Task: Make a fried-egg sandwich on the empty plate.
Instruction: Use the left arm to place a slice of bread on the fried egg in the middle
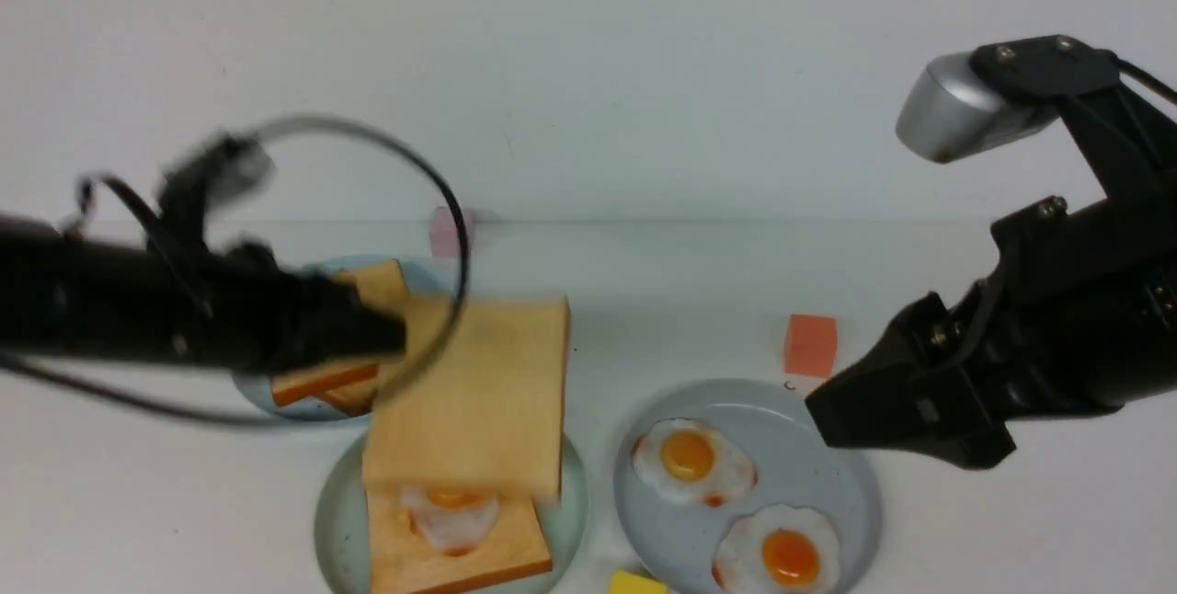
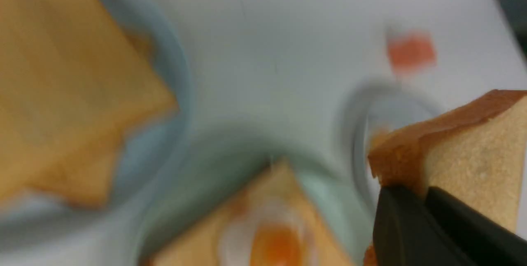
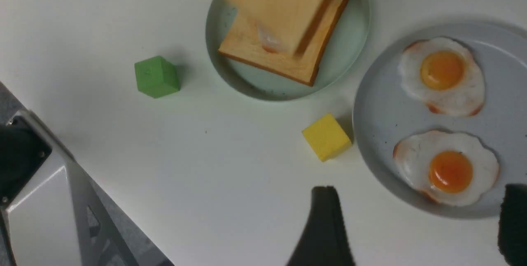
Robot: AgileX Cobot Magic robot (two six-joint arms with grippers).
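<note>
The left claw [image 1: 391, 336] pinches a square, golden-brown toast slice [image 1: 474, 387] by its darker crust edge and holds it tilted over the round mint-green plate [image 1: 333, 520]. On that plate a second slice [image 1: 478, 557] lies flat, with a glossy white fried egg [image 1: 451, 513] on top, orange yolk up. The right claw [image 3: 418, 220] hangs spread wide over a speckled grey plate [image 1: 828, 484] bearing two more eggs [image 1: 691, 461]. A yellow cube [image 3: 326, 136] sits on the smooth white desk [image 3: 206, 167] between the plates.
</note>
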